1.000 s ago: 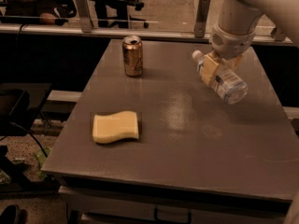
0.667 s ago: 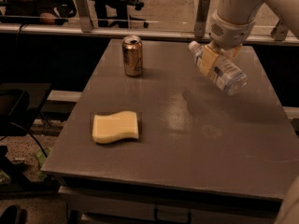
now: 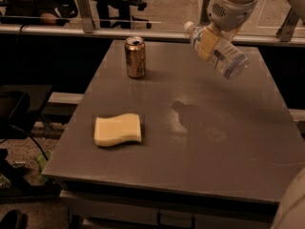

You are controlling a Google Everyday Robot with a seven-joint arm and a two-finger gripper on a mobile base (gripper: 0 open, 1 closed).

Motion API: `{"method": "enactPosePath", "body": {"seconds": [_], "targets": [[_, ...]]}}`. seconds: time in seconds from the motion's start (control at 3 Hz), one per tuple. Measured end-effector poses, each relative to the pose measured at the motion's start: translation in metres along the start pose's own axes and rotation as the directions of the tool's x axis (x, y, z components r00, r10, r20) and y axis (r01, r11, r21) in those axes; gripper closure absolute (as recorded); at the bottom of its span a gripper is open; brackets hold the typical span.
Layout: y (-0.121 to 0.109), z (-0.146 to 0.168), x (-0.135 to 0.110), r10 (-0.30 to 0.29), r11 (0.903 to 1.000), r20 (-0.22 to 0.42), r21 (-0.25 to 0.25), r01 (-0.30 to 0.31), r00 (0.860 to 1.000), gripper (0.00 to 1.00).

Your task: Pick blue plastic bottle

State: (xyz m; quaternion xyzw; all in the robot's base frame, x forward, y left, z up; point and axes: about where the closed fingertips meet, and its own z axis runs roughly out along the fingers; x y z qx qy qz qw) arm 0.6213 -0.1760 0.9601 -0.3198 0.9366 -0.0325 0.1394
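Lifted higher than a moment ago, the bottle (image 3: 227, 59) now hangs well clear of the table (image 3: 238, 161), over its far right part. The gripper (image 3: 208, 41) comes down from the upper right and is clamped around the bottle's upper half, just below the neck, with one tan finger pad (image 3: 206, 38) lying across the near side. The bottle's long axis runs on a slant: white cap up and to the left, clear ribbed base down and to the right. Its dim shadow falls on the tabletop below. The can (image 3: 135, 57) stands upright at the far left, well apart. A yellow sponge (image 3: 117, 130) lies flat nearer the front left.
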Motion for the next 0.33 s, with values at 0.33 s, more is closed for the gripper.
{"method": "enactPosePath", "body": {"seconds": [0.33], "targets": [[-0.0002, 0.0004, -0.0008, 0.0, 1.0, 0.003, 0.001, 0.0, 1.0, 1.0]]}}
